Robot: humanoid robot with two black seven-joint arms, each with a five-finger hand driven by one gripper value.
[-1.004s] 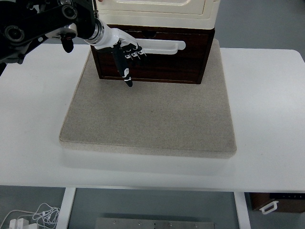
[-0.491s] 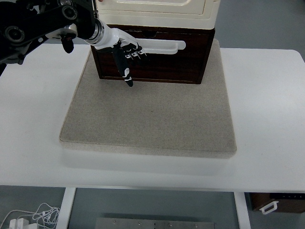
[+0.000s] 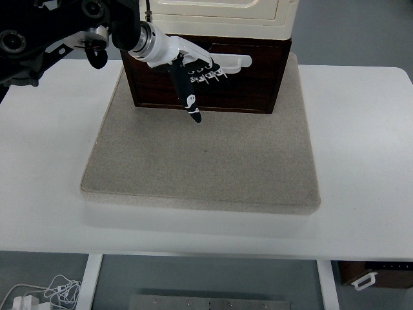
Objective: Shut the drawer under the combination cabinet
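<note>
The combination cabinet [image 3: 219,13] has a cream upper part and stands at the back of a grey mat [image 3: 206,161]. Under it is a dark brown drawer [image 3: 258,84] with a long white handle [image 3: 235,62]. The drawer's front stands about in line with the cabinet's front. My left hand [image 3: 197,77] comes in from the upper left and is moving in front of the handle's left half. Its fingers are loosely bent in front of the handle, its thumb points down over the drawer front, and it grasps nothing.
The mat lies on the white table [image 3: 361,129], with bare tabletop on both sides and in front. White cables [image 3: 45,294] lie on the floor below the near left edge.
My left hand has moved up, to the right and away from the drawer front, from the handle's left end toward its middle. The drawer has not visibly moved.
</note>
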